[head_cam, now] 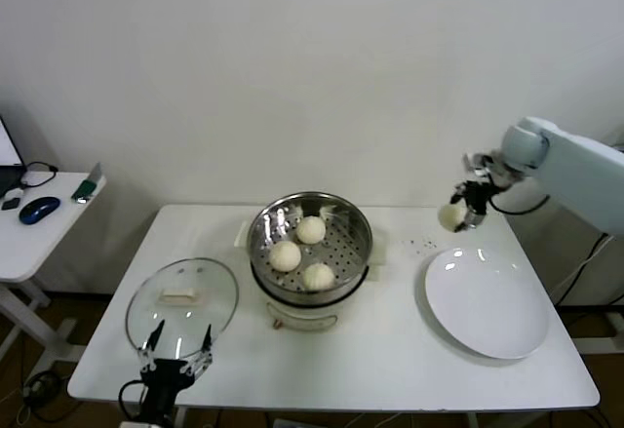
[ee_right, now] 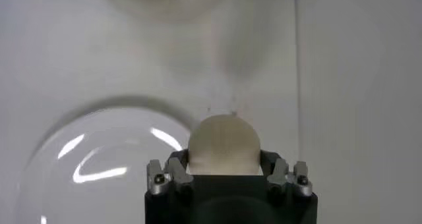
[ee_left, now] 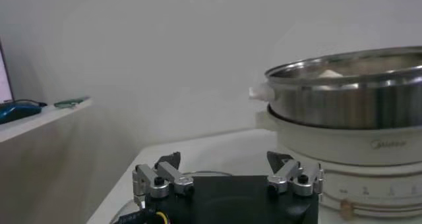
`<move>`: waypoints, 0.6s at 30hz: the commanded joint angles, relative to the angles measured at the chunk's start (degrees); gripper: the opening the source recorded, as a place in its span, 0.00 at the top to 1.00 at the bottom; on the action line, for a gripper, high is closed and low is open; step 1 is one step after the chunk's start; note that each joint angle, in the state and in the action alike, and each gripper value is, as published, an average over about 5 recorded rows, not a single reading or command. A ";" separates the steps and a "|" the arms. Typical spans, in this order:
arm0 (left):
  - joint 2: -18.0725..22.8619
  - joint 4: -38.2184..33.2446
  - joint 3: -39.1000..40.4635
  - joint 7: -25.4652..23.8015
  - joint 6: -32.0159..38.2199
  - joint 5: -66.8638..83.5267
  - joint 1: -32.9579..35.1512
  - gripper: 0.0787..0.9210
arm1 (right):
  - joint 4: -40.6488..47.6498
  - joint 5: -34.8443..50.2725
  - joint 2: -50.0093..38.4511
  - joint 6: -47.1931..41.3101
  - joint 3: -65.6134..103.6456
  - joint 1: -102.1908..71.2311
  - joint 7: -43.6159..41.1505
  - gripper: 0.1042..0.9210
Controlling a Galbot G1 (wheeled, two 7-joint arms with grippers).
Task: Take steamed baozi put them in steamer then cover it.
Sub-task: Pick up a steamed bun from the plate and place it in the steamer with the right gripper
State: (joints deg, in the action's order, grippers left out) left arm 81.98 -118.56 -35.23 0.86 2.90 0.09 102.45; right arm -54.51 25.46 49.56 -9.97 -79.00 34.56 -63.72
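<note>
The shiny steamer (head_cam: 310, 243) stands mid-table on its white base, with three cream-white baozi (head_cam: 286, 255) on its perforated tray. My right gripper (head_cam: 458, 215) is shut on the fourth baozi (ee_right: 224, 145) and holds it in the air above the table's back right, beyond the white plate (head_cam: 487, 301). The glass cover (head_cam: 182, 296) with its cream bar handle lies flat on the table's left front. My left gripper (head_cam: 177, 350) is open and empty at the front edge beside the cover. In the left wrist view the steamer (ee_left: 349, 107) rises to one side.
A side table (head_cam: 39, 218) with a blue mouse stands at the left. A few dark specks (head_cam: 421, 246) lie on the table between steamer and plate. The wall is close behind the table.
</note>
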 commanded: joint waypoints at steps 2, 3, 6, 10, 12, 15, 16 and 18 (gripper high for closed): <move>-0.09 -1.96 1.66 -0.18 -0.39 0.59 -0.41 0.12 | -2.46 30.76 18.09 -5.62 -25.50 20.39 1.70 0.28; -0.11 -2.06 1.84 -0.20 -0.37 0.61 -0.43 0.12 | -2.77 31.68 19.41 -5.91 -25.96 20.41 2.04 0.28; -0.23 -2.31 2.40 -0.22 -0.28 0.69 -0.36 0.12 | -4.40 35.41 23.45 -6.89 -28.44 20.47 3.52 0.28; -0.65 -2.57 2.97 -0.26 0.04 0.78 0.18 0.12 | -6.73 37.73 27.56 -7.38 -31.28 19.42 5.41 0.28; -0.90 -2.68 3.09 -0.28 0.21 0.89 0.41 0.12 | -7.09 38.20 28.75 -8.01 -30.70 17.90 6.58 0.28; -1.28 -2.66 2.94 -0.28 0.38 1.31 0.64 0.12 | -6.52 38.68 30.37 -8.56 -30.07 16.12 7.53 0.28; -1.42 -2.62 2.82 -0.28 0.44 1.49 0.71 0.12 | -6.30 38.66 30.84 -8.57 -30.13 15.70 7.67 0.28; -1.64 -2.50 2.57 -0.27 0.55 1.81 0.82 0.12 | -6.03 38.51 31.49 -8.64 -30.27 14.88 7.96 0.28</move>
State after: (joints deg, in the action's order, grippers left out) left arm 80.86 -120.85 -32.73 0.62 3.27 1.14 102.95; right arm -59.34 55.84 72.27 -16.50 -103.52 49.25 -58.45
